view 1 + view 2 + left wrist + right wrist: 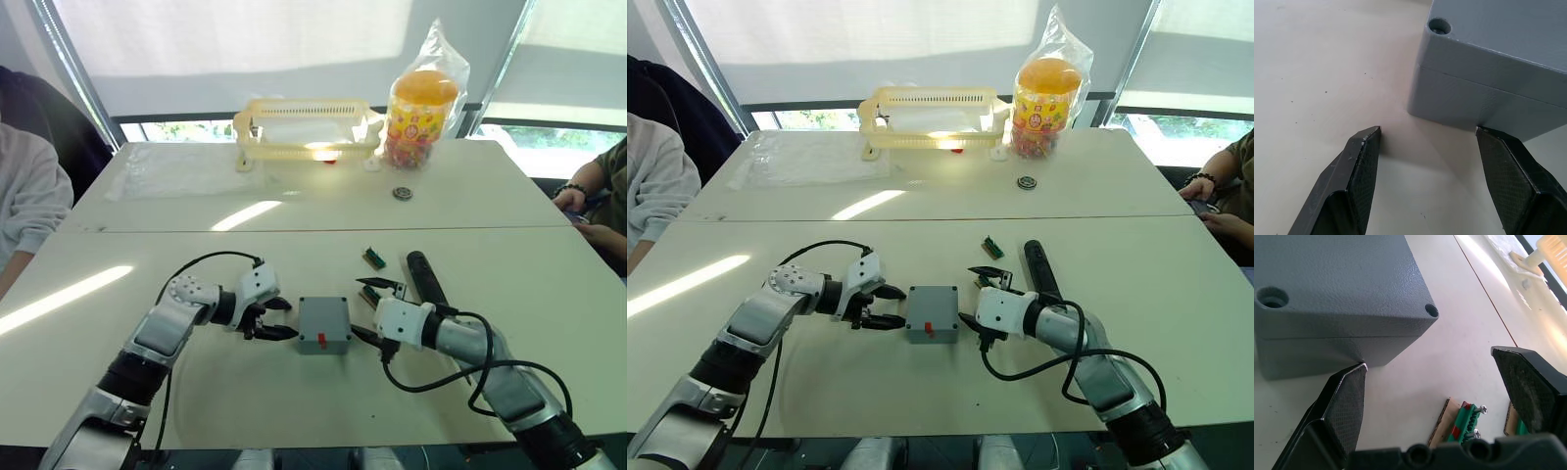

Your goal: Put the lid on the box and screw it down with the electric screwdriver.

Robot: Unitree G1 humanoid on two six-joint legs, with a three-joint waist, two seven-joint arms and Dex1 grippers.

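Left end effector point(278, 318) open | box point(324, 324) between | right end effector point(377, 310) open

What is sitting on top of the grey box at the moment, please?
The lid sits on the box, a seam showing between them. Its corner holes are visible; the inside of the box is covered.

Two pale tables point(294, 211) stand joined end to end. Behind them, white blinds point(245, 49) cover the windows. Sunlight streaks the tabletops.
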